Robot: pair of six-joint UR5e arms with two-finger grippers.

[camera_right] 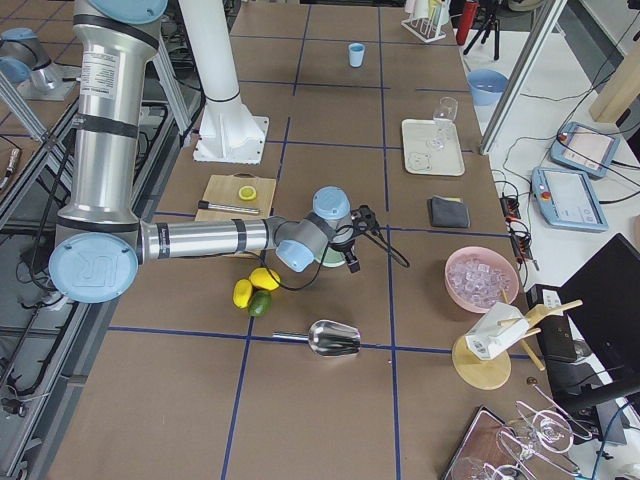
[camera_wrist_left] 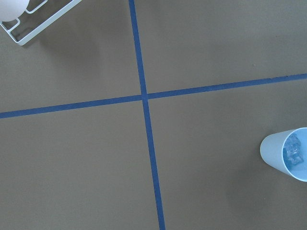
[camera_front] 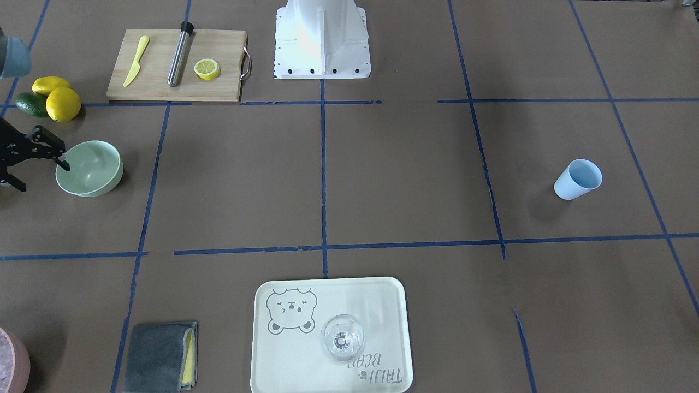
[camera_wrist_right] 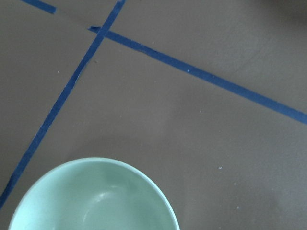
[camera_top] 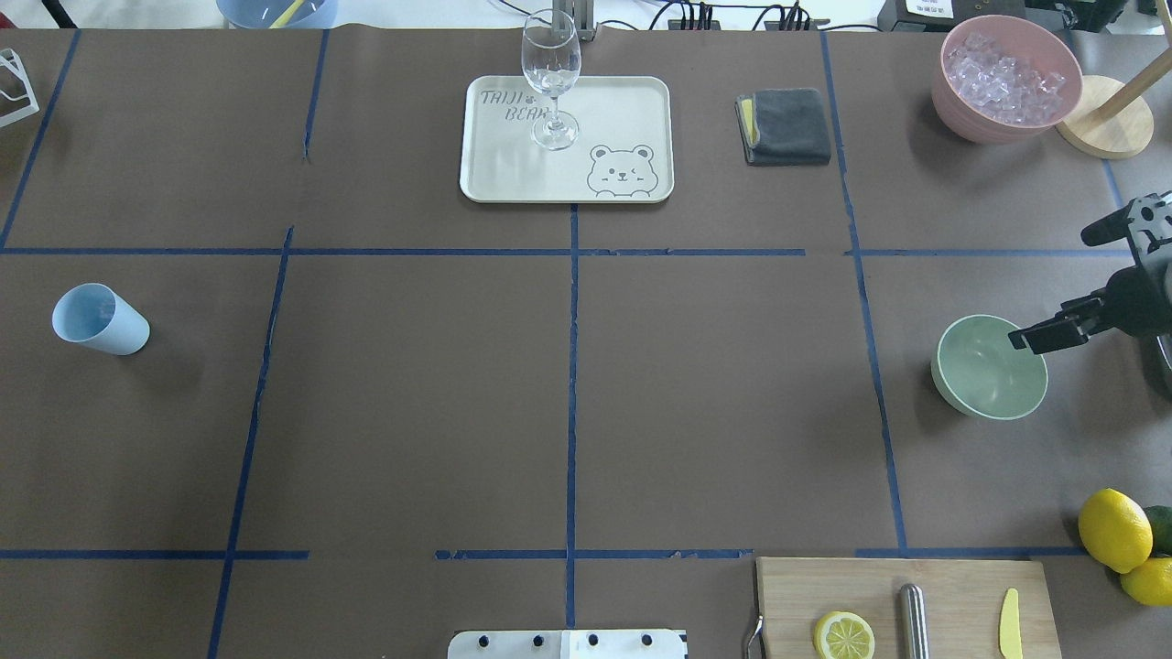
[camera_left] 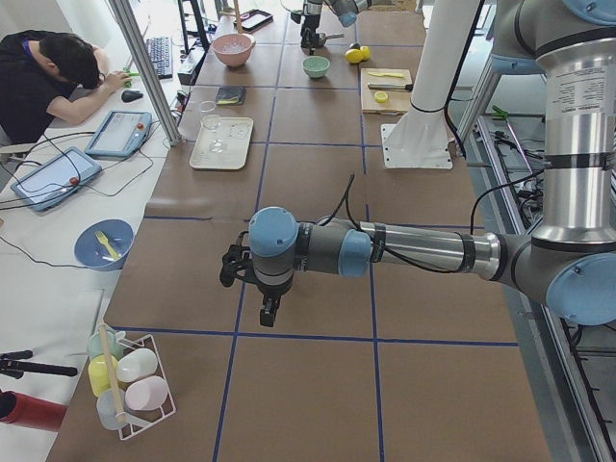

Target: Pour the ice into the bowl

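Observation:
The pale mint-green bowl (camera_top: 982, 375) (camera_front: 93, 166) (camera_wrist_right: 96, 201) stands upright and looks empty at the table's right side. My right gripper (camera_top: 1051, 289) (camera_front: 46, 179) is open wide beside it, with one fingertip (camera_top: 1030, 337) over the bowl's rim and the other outside it. Ice (camera_top: 1005, 73) (camera_right: 478, 272) fills the pink container (camera_top: 957, 96) at the far right corner. A few ice cubes (camera_wrist_left: 293, 152) also lie in the light blue cup (camera_wrist_left: 276, 151) (camera_top: 99, 318) on the left. My left gripper (camera_left: 248, 294) hangs above the table; it is open.
A tray (camera_top: 494, 174) carries a clear stemmed glass (camera_top: 551, 78). A grey cloth (camera_top: 786, 126) lies beside it. The cutting board (camera_top: 952, 586) holds a lemon half, a metal rod and a yellow knife. Lemons (camera_top: 1112, 529) and a metal scoop (camera_right: 335, 338) are near the bowl.

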